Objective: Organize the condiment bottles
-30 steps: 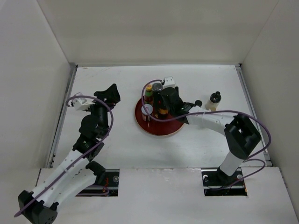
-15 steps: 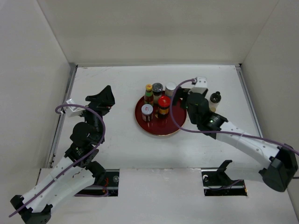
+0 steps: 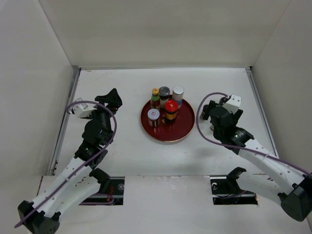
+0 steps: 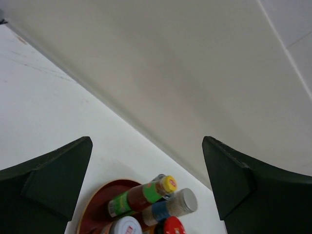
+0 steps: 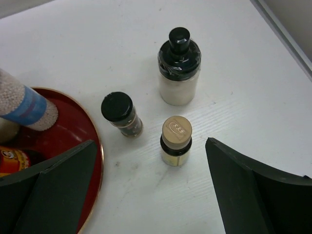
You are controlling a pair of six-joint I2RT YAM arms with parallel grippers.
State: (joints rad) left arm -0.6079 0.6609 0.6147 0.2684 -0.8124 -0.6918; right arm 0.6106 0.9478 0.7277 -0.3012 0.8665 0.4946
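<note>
Hovering wide open, the right hand [image 5: 151, 192] faced three small bottles [image 5: 120, 114] standing on the surface [image 5: 234, 97] beside the red tray [image 5: 73, 129]; the gold-capped bottle [image 5: 176, 140] looked light, rigid and slippery, best gripped around its body.

five condiment bottles [image 3: 170, 106] on one red tray [image 3: 173, 132], three more [image 5: 176, 140] on the table [image 3: 126, 141] beside it

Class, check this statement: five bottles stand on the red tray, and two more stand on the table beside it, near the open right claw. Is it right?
No: three bottles stand on the table, not two. The right wrist view shows a small black-capped bottle, a gold-capped jar and a taller black-topped bottle. The rest holds.
</note>
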